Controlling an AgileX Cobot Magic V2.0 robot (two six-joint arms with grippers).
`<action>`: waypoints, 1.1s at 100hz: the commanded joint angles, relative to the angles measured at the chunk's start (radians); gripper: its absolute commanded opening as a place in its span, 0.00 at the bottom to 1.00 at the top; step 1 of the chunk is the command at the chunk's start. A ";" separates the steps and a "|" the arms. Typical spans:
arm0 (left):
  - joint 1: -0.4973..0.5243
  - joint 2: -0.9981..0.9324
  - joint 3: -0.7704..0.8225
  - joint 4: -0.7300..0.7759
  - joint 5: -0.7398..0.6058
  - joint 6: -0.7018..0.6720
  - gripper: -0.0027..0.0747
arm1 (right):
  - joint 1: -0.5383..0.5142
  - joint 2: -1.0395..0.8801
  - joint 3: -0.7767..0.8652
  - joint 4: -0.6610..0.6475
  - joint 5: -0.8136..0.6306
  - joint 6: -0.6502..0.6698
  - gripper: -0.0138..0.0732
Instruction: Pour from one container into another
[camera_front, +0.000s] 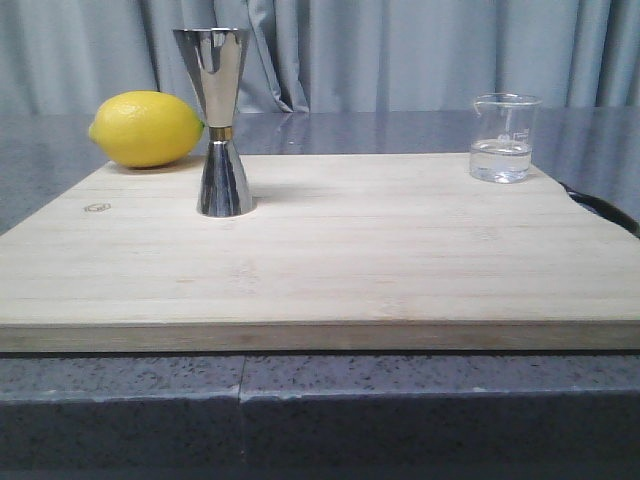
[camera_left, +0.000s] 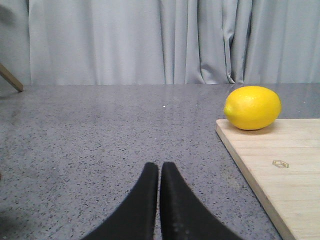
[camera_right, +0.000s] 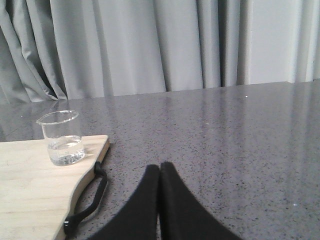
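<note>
Standing on the far right corner of the wooden board (camera_front: 320, 260), the glass beaker (camera_front: 503, 138) holds clear liquid to roughly a third of its height and is upright, untouched. From the right claw (camera_right: 159, 172) it lies ahead and off to the side, well apart, with bare grey counter (camera_right: 225, 130) between; the board's black strap handle (camera_right: 92, 200) lies nearer the claw than the beaker does. The right claw's fingers are pressed together with nothing between them. The left claw (camera_left: 159, 172) is likewise closed up and empty, hanging over the counter beside the board's edge, the lemon (camera_left: 252, 107) ahead of it and to one side on the board's corner. The steel jigger (camera_front: 222, 120) does not appear in the left wrist view; the front view places it upright on the board just beside the lemon, well apart from the beaker. Judgement on handling: the beaker looks thin-walled, light and smooth, so it will be fragile under a hard squeeze and liable to slip; hold should be taken across the mid-body, below the flared rim and clear of the pouring lip, with the lip turned toward the jigger. The jigger, narrow-waisted and tall on a small foot, looks easily toppled, and its mouth is a small target. No step of the pour has begun.
</note>
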 joint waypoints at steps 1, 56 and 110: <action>0.001 -0.024 0.005 0.000 -0.082 -0.006 0.01 | -0.004 -0.021 0.027 -0.011 -0.083 -0.003 0.08; 0.001 -0.024 0.005 0.000 -0.082 -0.006 0.01 | -0.004 -0.021 0.027 -0.011 -0.083 -0.003 0.08; 0.001 -0.024 -0.015 -0.070 -0.143 -0.006 0.01 | -0.004 -0.021 0.014 -0.008 -0.106 -0.003 0.08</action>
